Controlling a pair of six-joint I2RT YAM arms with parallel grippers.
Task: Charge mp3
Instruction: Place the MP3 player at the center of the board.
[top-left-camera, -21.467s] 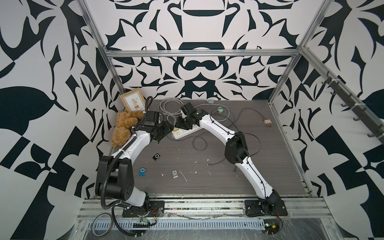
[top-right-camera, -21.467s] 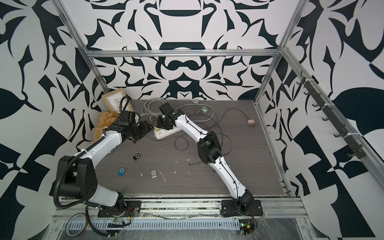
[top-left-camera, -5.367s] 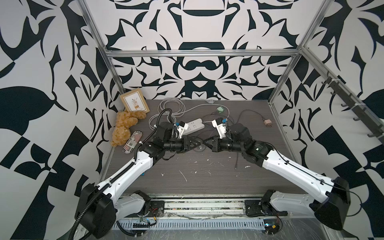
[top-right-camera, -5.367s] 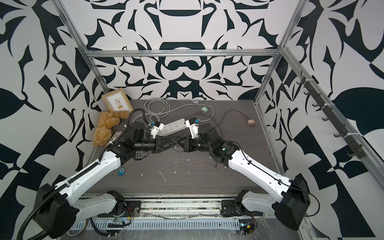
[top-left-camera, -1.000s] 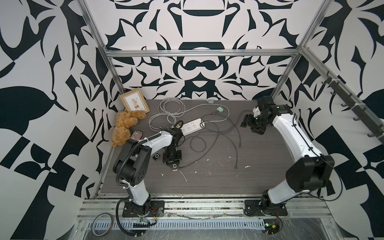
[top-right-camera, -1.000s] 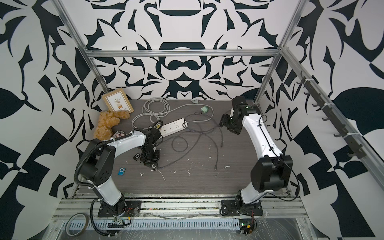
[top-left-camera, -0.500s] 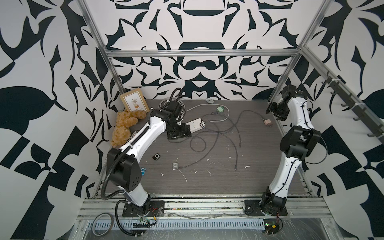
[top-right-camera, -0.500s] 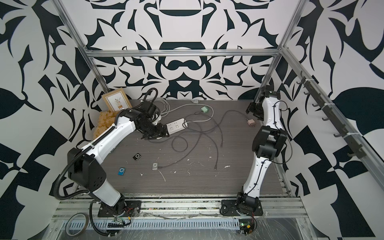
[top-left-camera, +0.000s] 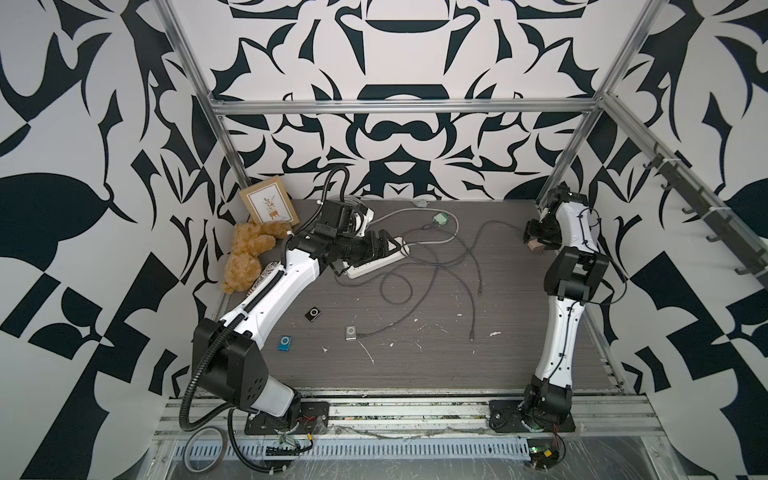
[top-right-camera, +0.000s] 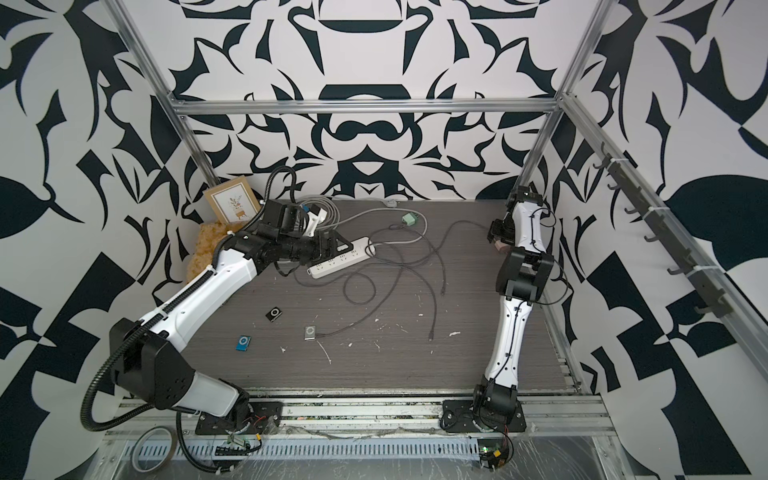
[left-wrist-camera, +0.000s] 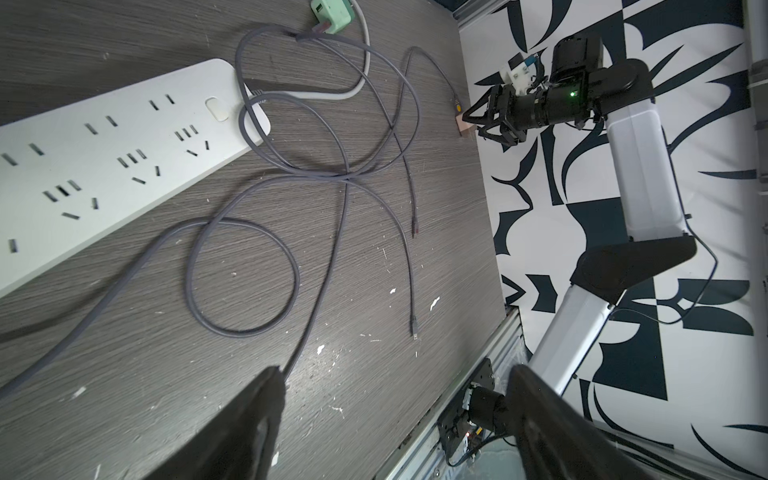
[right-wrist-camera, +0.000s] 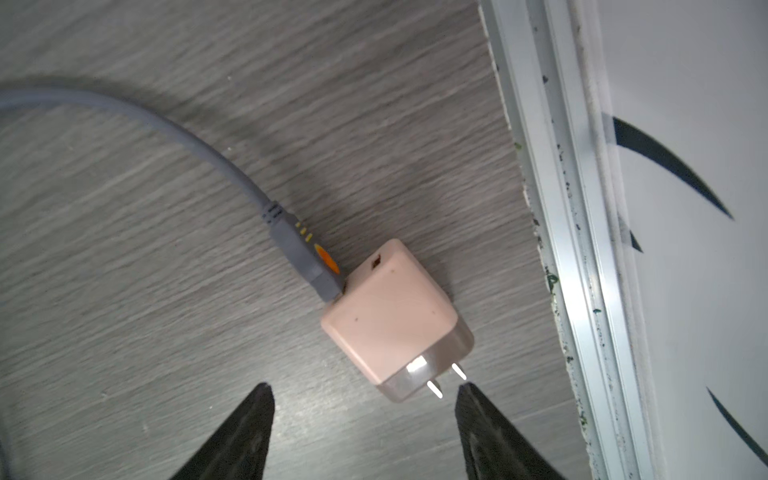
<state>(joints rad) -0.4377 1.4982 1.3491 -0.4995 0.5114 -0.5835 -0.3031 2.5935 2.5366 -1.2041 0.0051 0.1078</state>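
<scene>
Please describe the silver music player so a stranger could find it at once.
On the dark table, look between the white power strip and the metal rail. Three small square players lie there. Only the silver player has a grey cable reaching its edge; the black player and blue player do not.

Bright even light, soft shadows, slight wrist-view blur.

"Old Place" on striped object (top-left-camera: 262, 277)

The left arm (top-left-camera: 291, 274) stretches toward the back, jaws spread wide. The right arm (top-left-camera: 561, 328) reaches over the pink charger, jaws parted, empty.
</scene>
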